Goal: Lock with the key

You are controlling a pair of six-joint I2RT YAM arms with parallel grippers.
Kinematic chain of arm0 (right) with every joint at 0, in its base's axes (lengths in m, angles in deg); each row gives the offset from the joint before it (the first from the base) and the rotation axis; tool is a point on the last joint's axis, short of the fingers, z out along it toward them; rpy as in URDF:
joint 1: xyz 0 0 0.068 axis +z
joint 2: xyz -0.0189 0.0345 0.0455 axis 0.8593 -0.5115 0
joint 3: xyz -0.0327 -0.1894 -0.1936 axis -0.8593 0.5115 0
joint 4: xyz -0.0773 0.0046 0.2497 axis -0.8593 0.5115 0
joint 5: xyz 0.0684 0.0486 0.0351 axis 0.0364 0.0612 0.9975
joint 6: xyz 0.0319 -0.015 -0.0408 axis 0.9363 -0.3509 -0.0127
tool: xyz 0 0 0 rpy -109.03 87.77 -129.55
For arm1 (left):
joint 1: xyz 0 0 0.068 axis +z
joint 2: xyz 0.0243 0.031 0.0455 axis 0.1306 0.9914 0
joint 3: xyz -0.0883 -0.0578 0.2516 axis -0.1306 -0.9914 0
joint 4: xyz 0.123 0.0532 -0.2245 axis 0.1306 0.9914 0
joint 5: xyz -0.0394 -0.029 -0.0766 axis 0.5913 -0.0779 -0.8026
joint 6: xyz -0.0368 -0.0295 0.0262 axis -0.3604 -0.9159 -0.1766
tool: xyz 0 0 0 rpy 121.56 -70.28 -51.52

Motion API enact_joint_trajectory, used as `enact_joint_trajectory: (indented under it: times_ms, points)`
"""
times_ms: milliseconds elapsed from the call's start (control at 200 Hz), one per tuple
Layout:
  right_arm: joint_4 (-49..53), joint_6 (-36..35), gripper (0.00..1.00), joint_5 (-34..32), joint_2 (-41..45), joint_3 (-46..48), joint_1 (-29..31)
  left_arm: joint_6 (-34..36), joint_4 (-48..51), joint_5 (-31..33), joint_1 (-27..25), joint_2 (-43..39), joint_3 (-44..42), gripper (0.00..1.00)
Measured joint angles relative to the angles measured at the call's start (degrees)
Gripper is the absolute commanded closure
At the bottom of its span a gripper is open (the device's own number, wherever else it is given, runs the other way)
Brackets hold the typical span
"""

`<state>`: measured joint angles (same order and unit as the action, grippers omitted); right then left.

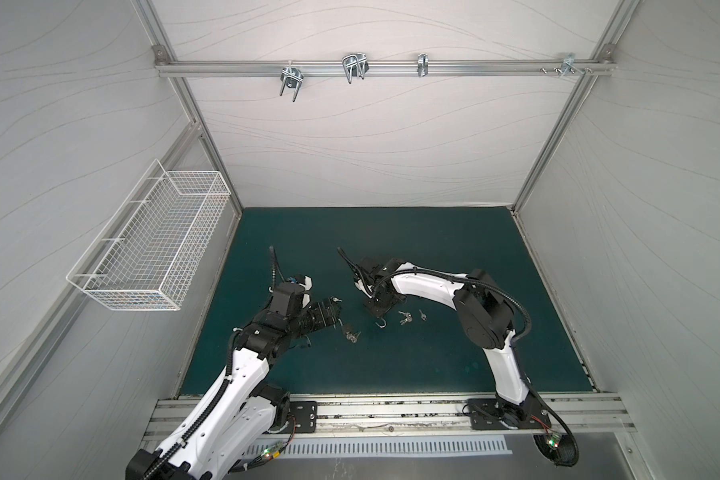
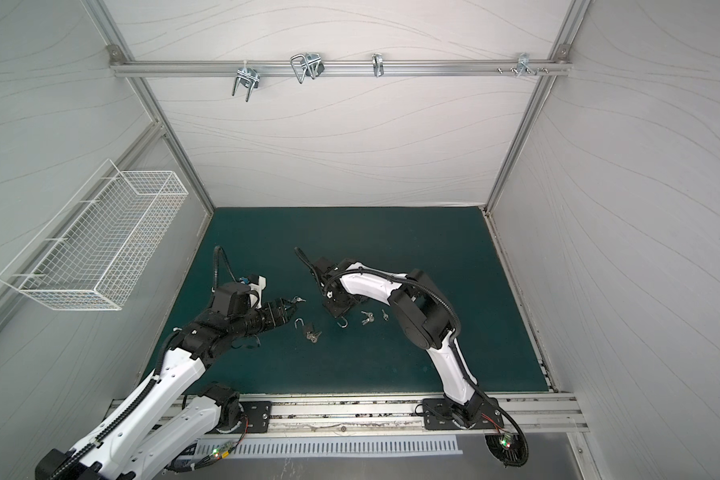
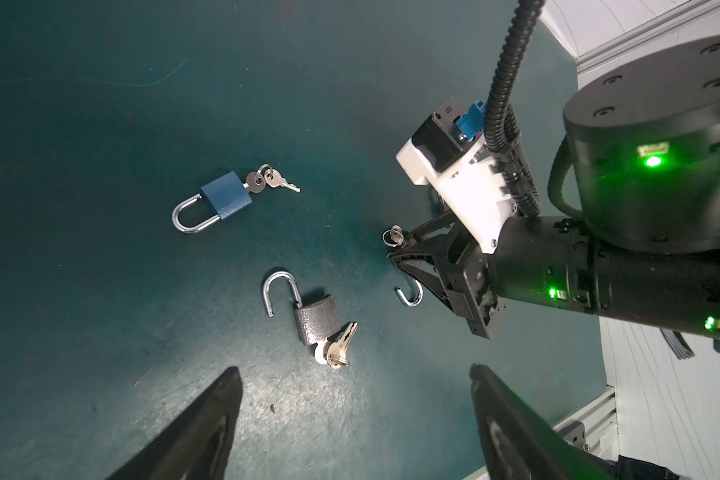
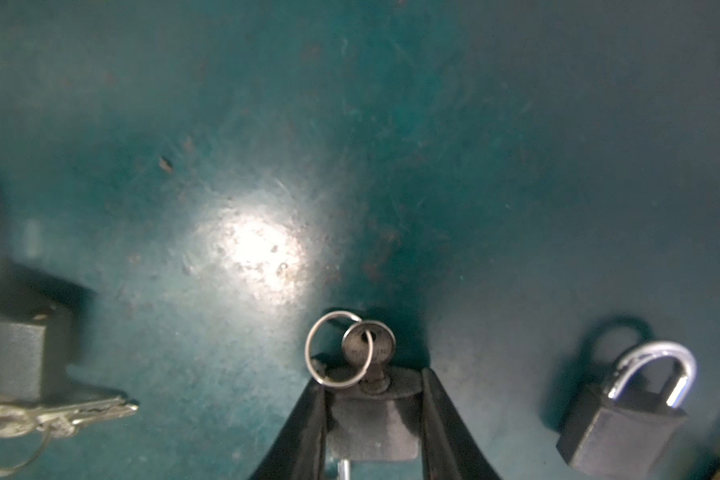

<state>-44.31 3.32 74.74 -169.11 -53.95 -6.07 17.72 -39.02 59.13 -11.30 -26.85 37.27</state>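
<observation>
My right gripper (image 4: 371,368) is shut on the sides of a small dark padlock (image 4: 373,424). A key (image 4: 368,347) on a wire ring sits in the padlock's keyhole and points away from the wrist. In the left wrist view the same gripper (image 3: 395,254) shows the key ring (image 3: 393,236) on one side and the padlock's open shackle (image 3: 410,293) on the other. The shackle (image 1: 381,323) also shows below this gripper (image 1: 377,309) in both top views. My left gripper (image 3: 355,369) is open and empty, hanging above the mat near a grey padlock (image 3: 316,318).
The grey padlock (image 1: 347,331) has its shackle swung open and keys in its base. A blue padlock (image 3: 225,201) with keys lies shut farther off. Another dark shut padlock (image 4: 622,428) lies beside my right gripper. Loose keys (image 1: 405,319) lie on the green mat (image 1: 454,257). A wire basket (image 1: 154,245) hangs on the left wall.
</observation>
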Motion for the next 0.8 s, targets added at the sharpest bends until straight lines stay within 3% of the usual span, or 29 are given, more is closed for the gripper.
enact_joint_trajectory:
  times_ms: [135, 215, 475, 645, 800]
  points:
    - [-1.9, 2.99, 0.87, 1.99, 2.64, 3.58, -0.9, 0.31, 0.13, 0.11, -1.14, 0.85, 0.24, 0.17]
    - [-3.06, 5.81, 1.0, 4.11, 6.21, 7.19, -1.97, 0.79, 0.31, 0.44, -2.69, 1.79, 0.83, 0.18]
    - [-7.52, 17.03, 1.0, 8.52, 25.14, 16.24, -8.33, 3.89, -2.78, 6.56, -13.7, 3.87, 3.56, 0.17]
    - [-9.7, 27.5, 1.0, 9.7, 37.66, 23.26, -13.73, 9.22, -8.72, 16.57, -24.85, 6.58, 5.01, 0.15]
    - [-6.32, 38.66, 1.0, 6.32, 45.0, 24.92, -17.16, 17.14, -15.82, 23.93, -32.85, 11.43, 6.69, 0.18]
